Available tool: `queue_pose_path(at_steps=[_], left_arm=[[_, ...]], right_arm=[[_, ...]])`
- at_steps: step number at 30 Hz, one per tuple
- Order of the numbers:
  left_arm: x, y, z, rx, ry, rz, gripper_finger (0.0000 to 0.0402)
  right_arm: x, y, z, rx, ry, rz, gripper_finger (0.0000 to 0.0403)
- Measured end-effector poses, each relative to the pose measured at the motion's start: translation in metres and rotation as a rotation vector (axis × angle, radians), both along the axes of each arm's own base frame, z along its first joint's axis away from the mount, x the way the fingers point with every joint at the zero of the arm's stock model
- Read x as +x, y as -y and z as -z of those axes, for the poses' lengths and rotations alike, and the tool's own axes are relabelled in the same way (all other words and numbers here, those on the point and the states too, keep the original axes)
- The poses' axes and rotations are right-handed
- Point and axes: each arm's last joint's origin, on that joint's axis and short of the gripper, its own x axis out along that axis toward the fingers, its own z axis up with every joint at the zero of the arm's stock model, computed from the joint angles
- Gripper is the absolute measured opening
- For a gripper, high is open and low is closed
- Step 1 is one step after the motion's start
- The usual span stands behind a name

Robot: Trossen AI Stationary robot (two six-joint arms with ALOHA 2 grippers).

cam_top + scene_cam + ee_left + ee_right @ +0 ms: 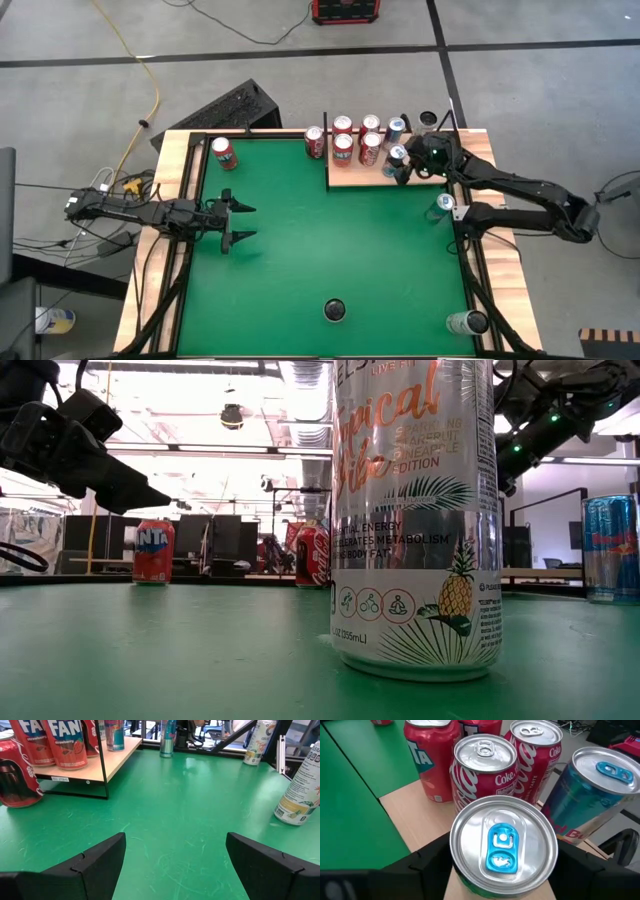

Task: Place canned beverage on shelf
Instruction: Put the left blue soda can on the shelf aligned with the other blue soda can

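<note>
Over the pale wood-grain shelf (365,176), right tool (408,166) opens around a silver-topped blue-tab can (503,845) beside red cans (485,767). Left tool (236,220) hovers open over the green surface (320,250).

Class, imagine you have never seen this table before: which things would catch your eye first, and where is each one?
First, the cluster of red and blue cans crowding the pale wooden shelf at the table's far edge. There the right gripper opens around a silver-topped can with a blue tab on the shelf board. Across the green table, the left gripper waits open, and a tall pineapple-printed can fills the low view.
</note>
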Motion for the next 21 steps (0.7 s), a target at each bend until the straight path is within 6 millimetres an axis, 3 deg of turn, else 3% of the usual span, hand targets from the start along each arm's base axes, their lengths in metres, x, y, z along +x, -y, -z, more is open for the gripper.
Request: queue_pose_path(at_steps=[6,15,21], left_arm=[[0.0,0.0,0.0,0.0,0.0,0.0,0.033],[0.0,0.0,0.0,0.0,0.0,0.0,0.033],[0.0,0.0,0.0,0.0,0.0,0.0,0.033]], right_arm=[[0.0,0.0,0.001,0.006,-0.006,0.001,0.0345],[0.003,0.001,-0.028,0.092,0.08,0.073,0.0338],[0.008,-0.008,-0.034,0.157,0.152,0.257,0.0336]])
